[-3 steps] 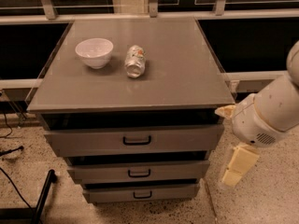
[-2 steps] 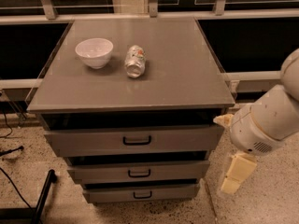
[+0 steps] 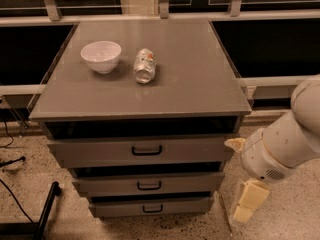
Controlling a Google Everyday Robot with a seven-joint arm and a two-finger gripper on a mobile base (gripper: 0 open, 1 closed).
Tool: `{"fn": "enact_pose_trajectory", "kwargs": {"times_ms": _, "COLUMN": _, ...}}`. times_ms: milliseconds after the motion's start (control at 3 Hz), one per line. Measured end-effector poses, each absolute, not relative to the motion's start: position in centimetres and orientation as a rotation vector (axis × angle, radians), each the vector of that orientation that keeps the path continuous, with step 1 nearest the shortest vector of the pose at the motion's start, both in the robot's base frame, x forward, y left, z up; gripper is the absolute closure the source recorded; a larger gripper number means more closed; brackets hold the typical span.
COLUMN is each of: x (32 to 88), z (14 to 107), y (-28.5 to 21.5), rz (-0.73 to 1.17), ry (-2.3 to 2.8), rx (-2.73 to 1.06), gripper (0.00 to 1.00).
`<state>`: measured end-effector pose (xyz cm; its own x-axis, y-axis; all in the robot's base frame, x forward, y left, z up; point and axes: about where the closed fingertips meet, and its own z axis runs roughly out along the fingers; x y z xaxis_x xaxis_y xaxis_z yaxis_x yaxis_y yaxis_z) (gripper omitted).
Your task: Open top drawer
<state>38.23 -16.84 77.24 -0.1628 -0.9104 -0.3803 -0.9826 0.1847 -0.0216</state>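
Note:
The top drawer [image 3: 100, 153] is the widest grey front, just under the cabinet top, with a small black loop handle [image 3: 146, 150] at its centre. It looks shut or nearly so, with a dark gap above it. My gripper [image 3: 246, 205] hangs at the cabinet's right side, on the end of the white arm [image 3: 285, 144]. It spans the heights of the top to bottom drawers in the picture, well to the right of the handle. It touches nothing and holds nothing.
The middle drawer [image 3: 149, 185] and the bottom drawer [image 3: 151, 208] sit below. A white bowl [image 3: 101, 56] and a can lying on its side [image 3: 144, 65] rest on the cabinet top [image 3: 190, 79]. A black stand leg [image 3: 45, 209] and cables lie on the floor at left.
The arm and gripper have sunk lower and slightly left beside the cabinet's right edge. The drawers, bowl and can have not moved.

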Motion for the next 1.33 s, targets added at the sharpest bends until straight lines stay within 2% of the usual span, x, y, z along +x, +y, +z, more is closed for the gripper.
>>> {"fn": "enact_pose_trajectory", "kwargs": {"times_ms": 667, "x": 39.8, "z": 73.9, "y": -15.7, "rz": 0.328, "ry": 2.076, "rx": -1.784, "gripper": 0.0}}
{"fn": "enact_pose_trajectory", "kwargs": {"times_ms": 1333, "x": 43.8, "z": 71.3, "y": -13.8, "rz": 0.313, "ry": 2.016, "rx": -1.828, "gripper": 0.0}}
